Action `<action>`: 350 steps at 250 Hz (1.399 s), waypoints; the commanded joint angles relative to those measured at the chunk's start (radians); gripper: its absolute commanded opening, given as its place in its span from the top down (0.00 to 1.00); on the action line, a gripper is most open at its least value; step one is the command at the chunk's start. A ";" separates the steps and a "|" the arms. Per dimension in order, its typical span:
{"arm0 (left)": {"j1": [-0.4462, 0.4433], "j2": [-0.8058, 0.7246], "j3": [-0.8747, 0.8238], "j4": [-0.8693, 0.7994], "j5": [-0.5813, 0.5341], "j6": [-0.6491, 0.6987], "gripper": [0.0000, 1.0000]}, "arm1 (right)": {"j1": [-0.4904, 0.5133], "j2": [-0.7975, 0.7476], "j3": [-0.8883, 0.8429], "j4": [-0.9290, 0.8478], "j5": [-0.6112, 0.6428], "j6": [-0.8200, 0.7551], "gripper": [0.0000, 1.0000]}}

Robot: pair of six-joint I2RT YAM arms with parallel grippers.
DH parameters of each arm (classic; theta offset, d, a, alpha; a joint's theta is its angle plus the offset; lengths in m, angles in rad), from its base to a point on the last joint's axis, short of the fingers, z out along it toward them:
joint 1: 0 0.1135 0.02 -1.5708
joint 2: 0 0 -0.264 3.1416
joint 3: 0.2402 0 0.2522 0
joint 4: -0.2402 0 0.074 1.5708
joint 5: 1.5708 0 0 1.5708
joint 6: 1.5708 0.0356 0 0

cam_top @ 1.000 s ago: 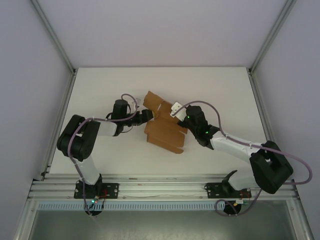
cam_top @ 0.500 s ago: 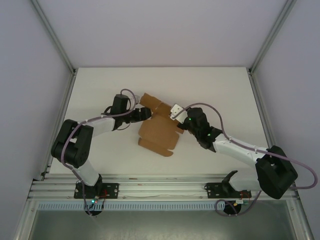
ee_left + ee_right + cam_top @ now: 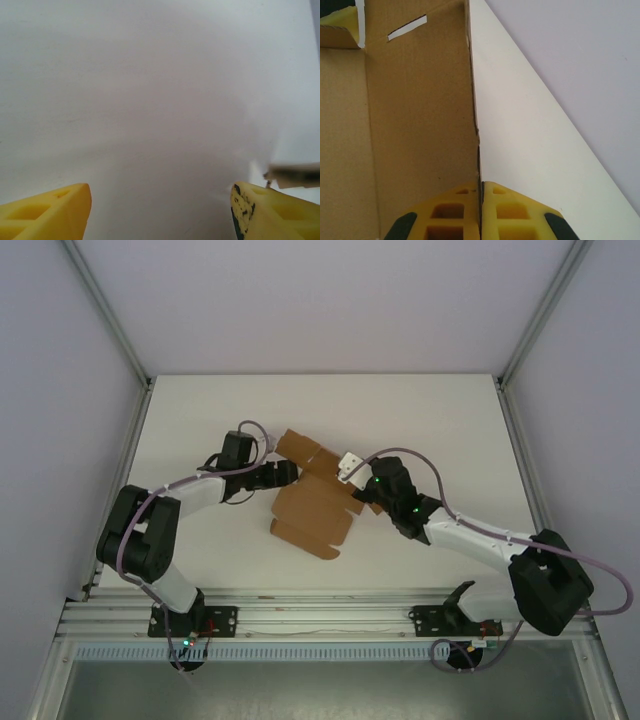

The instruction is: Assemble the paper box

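Note:
The paper box [image 3: 308, 508] is a flat brown cardboard sheet with flaps, lying mid-table and partly lifted. My right gripper [image 3: 480, 186] is shut on its right edge; the cardboard [image 3: 420, 115] with a narrow slot spreads out to the left of the yellow fingers [image 3: 450, 215]. From above, the right gripper [image 3: 362, 496] sits at the sheet's right side. My left gripper [image 3: 290, 472] is at the sheet's upper-left flap. Its yellow fingers [image 3: 50, 212] stand wide open over bare table, with a cardboard edge [image 3: 295, 174] just beyond the right finger.
The white table [image 3: 200, 420] is walled on three sides by pale panels and aluminium posts [image 3: 105, 315]. A metal rail [image 3: 320, 625] with both arm bases runs along the near edge. Open tabletop lies behind and to either side of the sheet.
The sheet has slid left and toward the near edge with my right gripper holding it. My left arm has drawn back to the left and its jaws have widened a little.

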 commanded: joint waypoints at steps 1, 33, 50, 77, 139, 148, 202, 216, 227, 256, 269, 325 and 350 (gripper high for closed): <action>0.018 -0.058 0.036 -0.147 -0.168 0.044 0.23 | 0.006 0.001 0.021 0.021 0.001 0.001 1.00; 0.021 -0.094 0.029 -0.176 -0.221 0.080 0.21 | 0.006 -0.001 0.018 0.016 0.003 -0.001 1.00; 0.021 -0.097 0.021 -0.153 -0.191 0.077 0.21 | 0.007 0.000 0.018 0.017 -0.002 0.002 1.00; 0.020 -0.081 0.020 -0.105 -0.130 0.071 0.21 | 0.006 0.001 0.020 0.018 -0.013 0.009 1.00; 0.020 -0.045 -0.013 0.138 0.150 -0.021 0.25 | 0.008 0.012 0.034 0.009 -0.013 0.008 1.00; 0.019 -0.039 -0.017 0.164 0.173 -0.034 0.27 | 0.008 0.014 0.036 0.008 -0.017 0.011 1.00; -0.008 0.014 -0.035 0.224 0.209 -0.049 0.39 | 0.009 0.021 0.033 0.049 -0.028 0.039 1.00; -0.017 0.027 -0.045 0.246 0.208 -0.055 0.41 | 0.009 0.024 0.032 0.063 -0.030 0.049 1.00; -0.022 0.036 -0.052 0.266 0.203 -0.066 0.45 | 0.009 0.026 0.033 0.070 -0.034 0.053 1.00; -0.036 0.067 -0.063 0.337 0.225 -0.104 0.51 | 0.011 0.026 0.034 0.090 -0.058 0.078 1.00; -0.041 0.079 -0.073 0.379 0.238 -0.125 0.53 | 0.013 0.023 0.036 0.094 -0.067 0.082 1.00; -0.044 0.079 -0.071 0.395 0.236 -0.138 0.81 | 0.014 0.020 0.039 0.086 -0.067 0.088 1.00; -0.043 0.060 -0.074 0.371 0.212 -0.124 0.88 | 0.015 0.026 0.035 0.079 -0.045 0.081 1.00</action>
